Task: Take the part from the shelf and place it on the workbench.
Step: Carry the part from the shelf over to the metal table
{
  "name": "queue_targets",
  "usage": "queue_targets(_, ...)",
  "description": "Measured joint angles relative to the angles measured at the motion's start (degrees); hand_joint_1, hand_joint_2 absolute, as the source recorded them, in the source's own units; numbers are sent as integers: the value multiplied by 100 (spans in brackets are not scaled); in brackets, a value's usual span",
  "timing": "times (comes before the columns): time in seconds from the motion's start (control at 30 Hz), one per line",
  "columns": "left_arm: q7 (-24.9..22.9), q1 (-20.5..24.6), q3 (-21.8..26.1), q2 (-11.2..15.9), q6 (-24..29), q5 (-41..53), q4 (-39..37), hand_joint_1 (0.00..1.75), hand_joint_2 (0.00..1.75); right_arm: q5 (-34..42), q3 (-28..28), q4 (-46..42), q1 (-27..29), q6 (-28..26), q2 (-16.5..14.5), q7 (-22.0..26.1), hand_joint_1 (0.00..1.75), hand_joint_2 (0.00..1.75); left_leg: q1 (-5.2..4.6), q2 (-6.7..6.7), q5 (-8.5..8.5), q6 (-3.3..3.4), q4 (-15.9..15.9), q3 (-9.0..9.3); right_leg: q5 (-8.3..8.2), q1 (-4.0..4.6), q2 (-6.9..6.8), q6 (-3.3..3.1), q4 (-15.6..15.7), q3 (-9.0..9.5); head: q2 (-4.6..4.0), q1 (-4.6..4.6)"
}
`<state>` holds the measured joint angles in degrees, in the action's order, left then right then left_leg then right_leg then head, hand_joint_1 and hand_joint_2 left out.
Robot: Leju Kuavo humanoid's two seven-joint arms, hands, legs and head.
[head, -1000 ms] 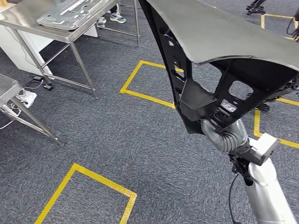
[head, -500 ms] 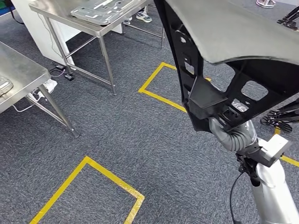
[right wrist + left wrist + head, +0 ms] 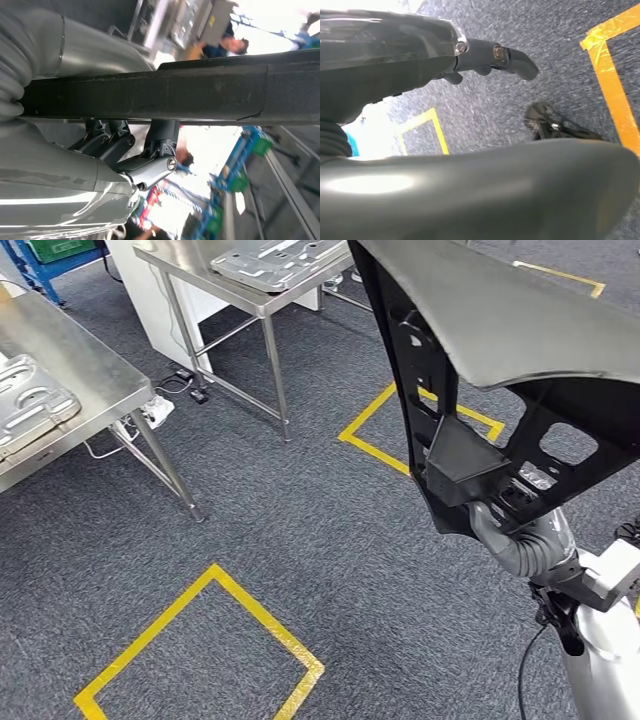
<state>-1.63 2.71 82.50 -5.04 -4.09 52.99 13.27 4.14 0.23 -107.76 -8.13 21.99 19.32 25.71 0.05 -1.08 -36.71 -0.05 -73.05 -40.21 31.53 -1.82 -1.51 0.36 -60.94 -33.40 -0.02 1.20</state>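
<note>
I am carrying the big dark part (image 3: 513, 330) across the room, and it is up in the air in front of me, off the shelf and not yet on a worktop. My right hand (image 3: 147, 150) grips it: in the right wrist view the thumb lies on one side of the part's dark edge and the fingers (image 3: 109, 140) curl on the other side. My left hand (image 3: 486, 55) hangs over the grey carpet (image 3: 317, 530) with its fingers stretched out, and I cannot tell if it holds anything. Ahead on my left is a steel worktop (image 3: 83, 390) with a silver plate (image 3: 34, 400) on it, and further off is another worktop (image 3: 241, 285) with a silver plate (image 3: 287, 260) too. I think the step now is to walk the part over to a worktop. To do it well I should go slowly, keep the part level and high, and watch its wide end so it does not bump a table leg (image 3: 170, 475). I should pick a bare spot and not set it on the plates.
</note>
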Motion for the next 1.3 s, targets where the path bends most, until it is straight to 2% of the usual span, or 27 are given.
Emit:
queue_targets(0.03,-1,6,1,-22,-3,2,0,0,175,13,-4,-3,-5,25,19,-55,175,175,10,22,-48,-9,-242,-139,13,2,-66,-2,0,6,0,0)
queue_targets(0.07,13,9,1,-41,-9,0,0,0,175,14,5,-3,-22,41,27,-105,175,175,15,32,8,-7,-294,-185,28,5,-126,-1,-1,19,0,0)
queue_targets(0.1,36,12,1,-55,-16,-5,0,0,175,7,26,-4,-52,47,29,-149,175,175,14,49,170,9,-113,-113,45,8,-183,3,-1,41,0,0)
queue_targets(0.13,69,15,1,-67,-26,-15,0,0,175,-3,57,-8,-94,48,29,-182,175,175,4,104,397,40,247,52,67,12,-236,8,0,72,0,0)
queue_targets(0.2,124,43,2,-80,-41,-40,0,0,175,-18,122,-25,-179,35,28,-216,175,175,-52,304,681,115,929,385,109,27,-335,36,4,131,0,0)
queue_targets(0.27,161,75,3,-83,-51,-60,0,0,175,-21,182,-41,-233,20,27,-225,175,175,-113,404,689,169,1163,496,139,40,-440,82,15,165,0,-1)
queue_targets(0.33,248,69,6,-83,-74,-83,0,0,175,-20,258,-43,-288,15,25,-223,175,175,-119,319,694,208,1225,517,170,30,-511,143,31,209,0,-2)
queue_targets(0.4,390,64,21,-81,-114,-135,1,0,175,-35,351,-36,-370,15,14,-196,175,175,-88,224,723,254,1306,570,296,14,-293,178,-109,185,0,-4)
queue_targets(0.47,518,97,51,-81,-146,-196,1,0,175,-97,461,-4,-434,10,2,-158,175,175,-68,125,733,290,1342,603,587,10,22,175,-668,-80,0,-10)
queue_targets(0.53,596,132,81,-86,-163,-248,0,0,175,-172,588,58,-460,1,-2,-136,175,175,-68,-4,727,302,1341,612,797,11,113,180,-1328,-451,0,-13)
queue_targets(0.57,619,140,91,-88,-166,-274,0,0,175,-194,645,91,-472,-3,-2,-133,175,175,-67,-75,723,301,1339,619,756,11,122,188,-1451,-551,0,-13)
queue_targets(0.6,636,142,101,-88,-169,-296,0,0,175,-202,690,117,-492,-5,0,-132,175,175,-61,-148,716,293,1336,631,595,8,129,198,-1338,-541,0,-13)
queue_targets(0.63,648,141,112,-88,-173,-319,0,0,175,-201,725,139,-523,-6,5,-132,175,175,-54,-221,705,278,1327,646,353,3,157,207,-1033,-441,0,-13)
queue_targets(0.7,657,150,137,-88,-182,-358,0,0,175,-178,782,185,-600,-2,18,-135,175,175,-45,-359,668,229,1285,644,-2,-22,366,224,-337,-177,0,-12)
queue_targets(0.77,656,167,158,-89,-192,-393,0,0,175,-139,835,239,-659,10,33,-148,175,175,-36,-479,655,177,1246,592,-52,-26,519,208,-37,-65,0,-8)
queue_targets(0.83,645,166,175,-94,-205,-412,0,0,175,-103,888,281,-726,22,43,-162,175,175,-20,-586,663,142,1240,554,-33,-17,437,160,-10,-50,0,-5)
queue_targets(0.87,640,160,182,-101,-213,-416,-1,0,175,-92,916,293,-769,27,45,-166,175,175,-23,-547,641,122,1213,541,-27,-24,376,132,-5,-34,0,-4)
queue_targets(0.93,632,175,190,-114,-220,-416,-1,0,175,-79,962,307,-843,32,46,-173,175,175,-26,-294,478,62,923,402,-9,-47,239,74,10,5,0,-1)
queue_targets(0.97,630,189,191,-121,-222,-416,-2,0,175,-75,974,314,-870,33,47,-176,175,175,-21,-129,336,27,621,244,7,-44,166,53,11,23,0,1)
queue_targets(1.0,627,205,191,-123,-222,-415,-2,0,175,-68,984,323,-892,34,47,-178,175,175,-4,-34,189,-3,249,38,24,-41,90,40,10,34,0,1)
queue_targets(1.03,624,215,190,-126,-222,-409,-2,0,175,-57,995,333,-913,35,48,-186,175,175,12,9,86,-24,-90,-160,40,-39,16,35,10,46,0,1)
queue_targets(1.07,619,215,190,-129,-223,-397,-2,0,175,-41,1010,342,-934,40,49,-197,175,175,23,27,73,-35,-290,-292,59,-38,-54,35,10,62,0,0)
queue_targets(1.1,613,211,189,-132,-225,-386,-2,0,175,-21,1027,345,-956,46,49,-211,175,175,28,40,173,-34,-281,-316,82,-38,-119,37,10,87,0,0)
queue_targets(1.13,609,205,189,-134,-229,-375,-1,0,175,-2,1045,346,-980,52,49,-225,175,175,28,62,372,-18,-51,-226,110,-37,-180,43,10,124,0,0)
queue_targets(1.2,608,201,189,-133,-238,-368,0,0,175,16,1075,346,-1032,61,49,-238,175,175,-21,242,777,56,675,106,174,-29,-291,70,16,208,0,1)
queue_targets(1.23,613,210,188,-132,-242,-367,0,0,175,20,1086,346,-1051,61,49,-241,175,175,-60,344,867,106,943,231,198,-20,-336,93,21,235,0,1)
queue_targets(1.3,620,223,187,-130,-244,-365,0,0,175,22,1110,347,-1070,58,50,-241,175,175,-129,441,833,182,1112,300,226,1,-433,146,42,260,0,2)
